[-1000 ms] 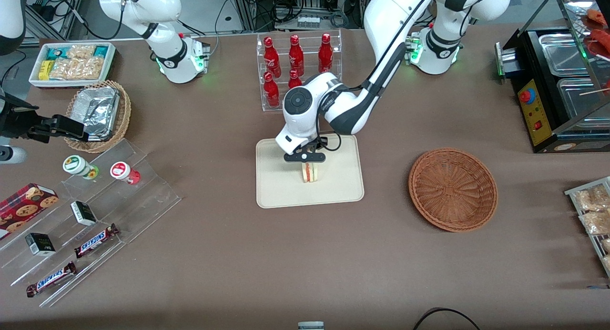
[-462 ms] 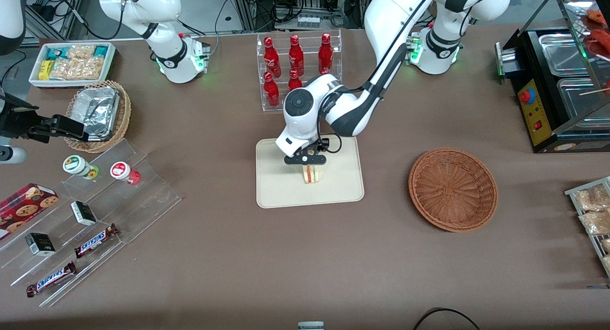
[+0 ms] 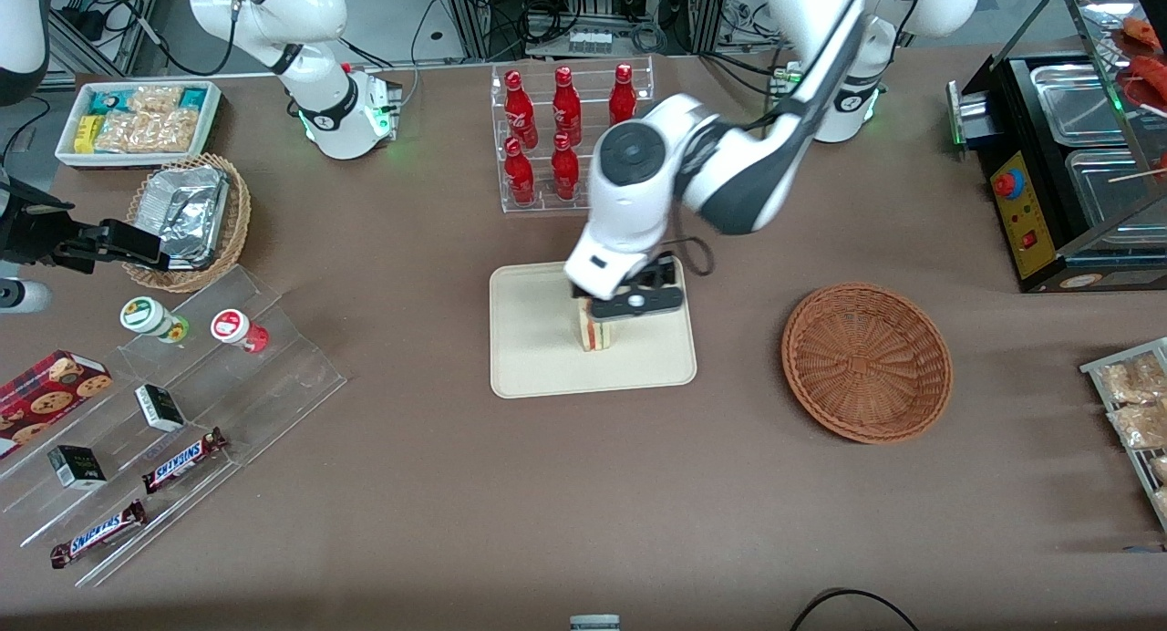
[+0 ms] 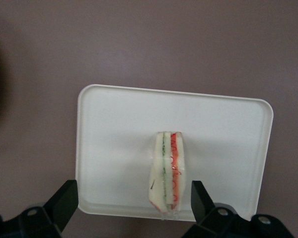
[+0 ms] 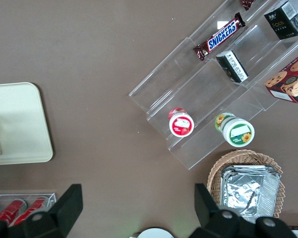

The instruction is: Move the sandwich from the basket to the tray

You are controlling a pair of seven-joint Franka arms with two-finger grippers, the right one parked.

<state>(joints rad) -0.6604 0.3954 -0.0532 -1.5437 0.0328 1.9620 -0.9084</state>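
Observation:
The sandwich (image 3: 594, 332) stands on its edge on the cream tray (image 3: 529, 362), its red and green filling stripes facing up. From the left wrist view the sandwich (image 4: 169, 173) rests near one long rim of the tray (image 4: 114, 134). My left gripper (image 3: 631, 300) hangs above the tray, high over the sandwich. That gripper (image 4: 133, 197) is open, its black fingers (image 4: 64, 198) spread wide with nothing between them. The reddish-brown basket (image 3: 866, 362) lies empty on the table toward the working arm's end. An edge of the tray (image 5: 20, 124) also appears in the right wrist view.
A clear rack of red bottles (image 3: 565, 129) stands just farther from the front camera than the tray. Toward the parked arm's end are a stepped acrylic shelf with snacks (image 3: 182, 385), a tan wicker basket with foil (image 3: 187, 216) and a white bin (image 3: 137, 120). A black food warmer (image 3: 1067, 157) stands at the working arm's end.
The gripper has risen off the sandwich and shifted a little toward the working arm's end. The sandwich stays standing on the tray.

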